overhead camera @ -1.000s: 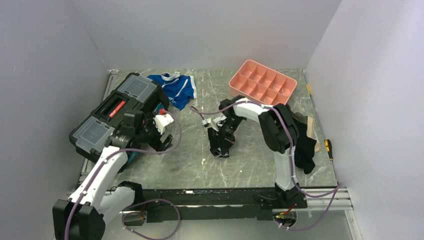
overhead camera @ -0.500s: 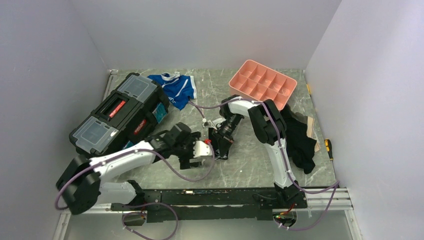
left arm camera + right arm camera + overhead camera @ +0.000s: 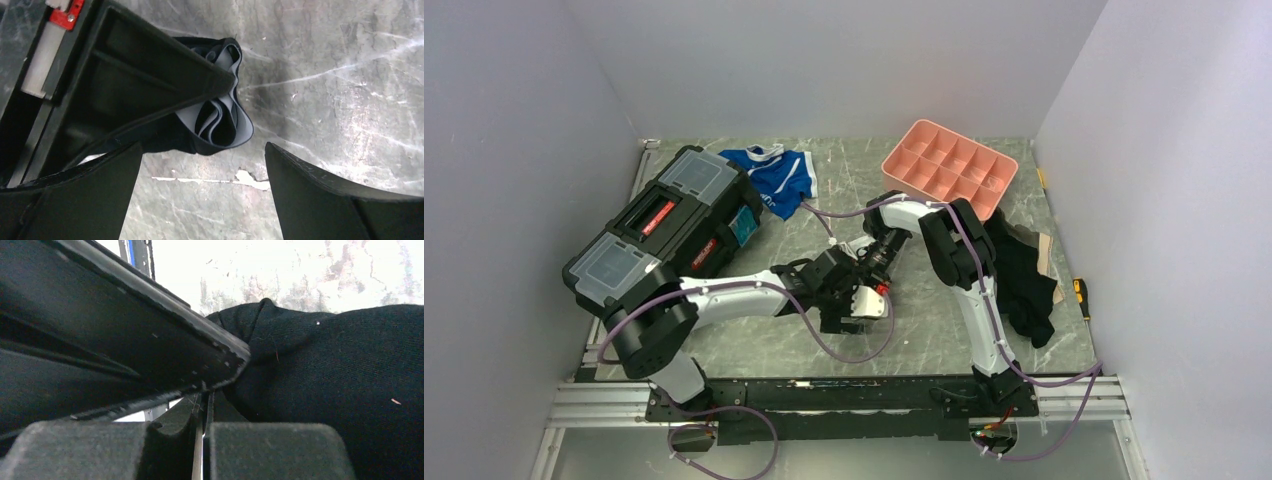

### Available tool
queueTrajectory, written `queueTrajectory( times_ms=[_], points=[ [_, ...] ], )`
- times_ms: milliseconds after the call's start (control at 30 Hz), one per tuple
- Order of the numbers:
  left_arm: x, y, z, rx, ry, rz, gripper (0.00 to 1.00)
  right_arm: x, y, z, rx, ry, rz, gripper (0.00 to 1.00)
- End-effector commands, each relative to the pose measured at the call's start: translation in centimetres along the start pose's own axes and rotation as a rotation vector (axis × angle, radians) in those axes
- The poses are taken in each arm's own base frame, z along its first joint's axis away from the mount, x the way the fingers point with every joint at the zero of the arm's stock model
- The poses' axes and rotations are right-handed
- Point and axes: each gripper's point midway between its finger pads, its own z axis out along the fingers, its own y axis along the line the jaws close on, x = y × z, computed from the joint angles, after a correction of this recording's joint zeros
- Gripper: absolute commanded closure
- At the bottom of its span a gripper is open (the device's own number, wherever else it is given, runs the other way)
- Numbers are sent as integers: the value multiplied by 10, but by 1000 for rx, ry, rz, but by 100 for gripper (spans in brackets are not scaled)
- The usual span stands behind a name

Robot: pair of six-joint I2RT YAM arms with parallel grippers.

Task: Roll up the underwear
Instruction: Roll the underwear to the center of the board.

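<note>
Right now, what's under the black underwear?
Marbled table shows around the underwear; the spot directly beneath is covered by fabric, and the right fingers hide part of it.

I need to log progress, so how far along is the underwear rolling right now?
Done: the underwear is bunched into a loose coil, layers showing at its end. In hand: the right gripper pinches it; the left gripper hangs open, facing it. Left: tightening the roll and letting go.

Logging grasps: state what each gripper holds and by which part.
Right gripper pinches the underwear at its bunched edge; left gripper is open, holding nothing.
</note>
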Motion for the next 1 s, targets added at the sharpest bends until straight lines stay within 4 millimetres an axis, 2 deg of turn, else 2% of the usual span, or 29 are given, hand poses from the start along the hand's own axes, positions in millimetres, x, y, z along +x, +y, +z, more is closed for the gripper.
queueTrajectory(
  times_ms=[0,133,367,467,700,833,967],
  points=[
    [-24,10,10,-19,-52,8,1,-1,-3,2,-5,8,-17,100],
    [-24,0,18,8,-52,-7,5,-1,-4,1,0,9,-14,100],
    [-17,-6,28,8,-42,-49,22,1,-5,2,0,14,-8,100],
    [-18,-6,30,3,-50,-73,34,1,-6,2,2,15,-4,100],
    [-10,-17,34,44,-23,-111,72,1,-5,1,9,17,-2,100],
    [-7,-26,33,95,-6,-131,98,0,-4,-3,38,16,-6,92],
    [-4,-35,30,178,13,-183,100,-5,3,-13,77,-13,-25,78]
  ],
)
